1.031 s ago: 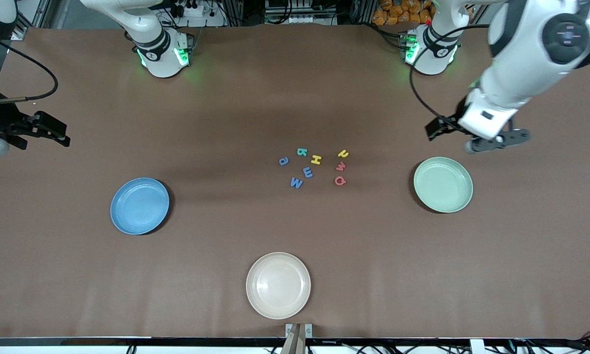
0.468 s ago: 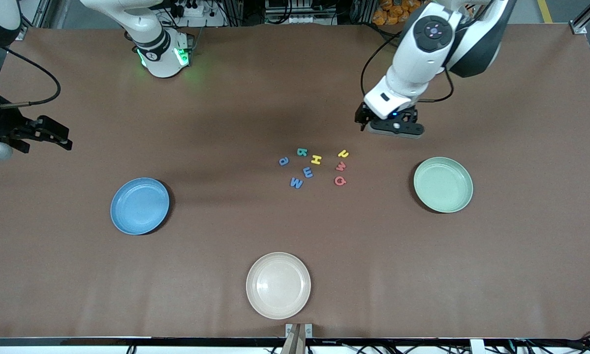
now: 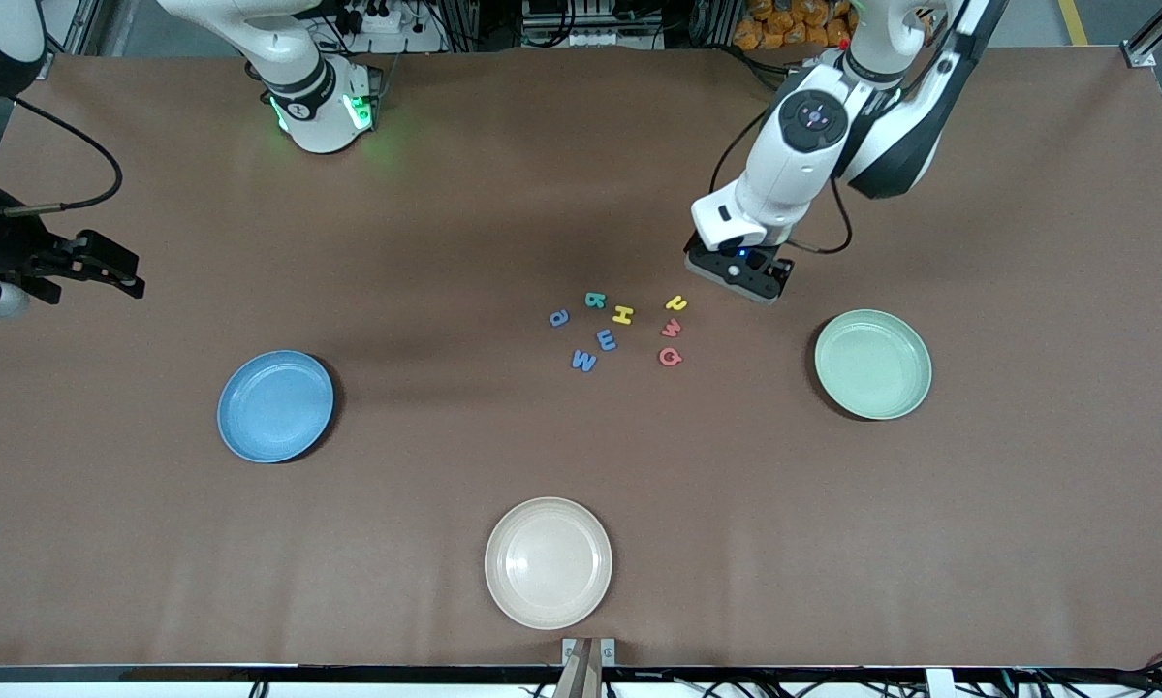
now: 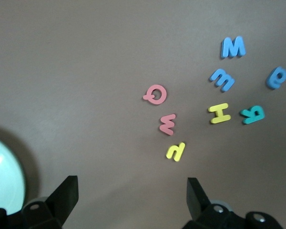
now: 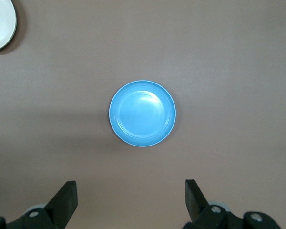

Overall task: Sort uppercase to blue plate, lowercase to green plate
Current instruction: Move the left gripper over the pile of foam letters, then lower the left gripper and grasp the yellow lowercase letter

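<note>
The left hand (image 3: 740,271) hangs over bare table (image 3: 581,174), its fingers spread wide and gripping nothing, just beside the cluster of foam letters. Nearest to it lies the yellow lowercase h (image 3: 675,303), with the red lowercase m (image 3: 672,328) and the red Q (image 3: 671,357) a little farther from the hand; the yellow H (image 3: 623,314), teal R (image 3: 595,300), blue lowercase m (image 3: 606,339), blue M (image 3: 583,362) and blue a (image 3: 559,317) sit farther out again toward the right arm's end. The green plate (image 3: 872,364) is near this hand, the blue plate (image 3: 275,406) well apart from it, and both are empty. The right hand (image 3: 106,267) waits at the table's edge, also wide open and empty, with the blue plate below it in its wrist view. The main risk, as I judge it, is the crowding: the letters are tiny, flat and close together, so wide fingers coming down on one could nudge or pinch a neighbour. A thin piece may also slip from the grip, and a cream plate (image 3: 548,562) offers a wrong destination.
</note>
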